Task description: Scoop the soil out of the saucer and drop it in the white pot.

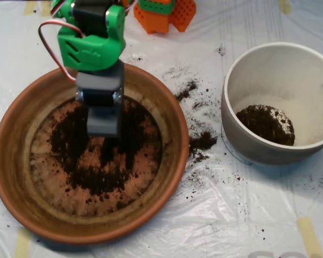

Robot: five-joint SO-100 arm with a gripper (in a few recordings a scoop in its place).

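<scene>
Covering the table, a clear plastic sheet (pixel 215 215) is strewn with soil (pixel 202 142) between saucer (pixel 11 177) and white pot (pixel 242 145); whether the scoop (pixel 103 121) is parted cannot be told.

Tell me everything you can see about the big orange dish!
The saucer is a big, round, shallow dish that looks like terracotta, orange-brown with a paler ring inside. It sits flat on the plastic-covered table, left of the white pot. Dark, crumbly soil is spread thinly over its middle, with bare patches showing through. The grey scoop reaches down into it, over the soil.
</scene>
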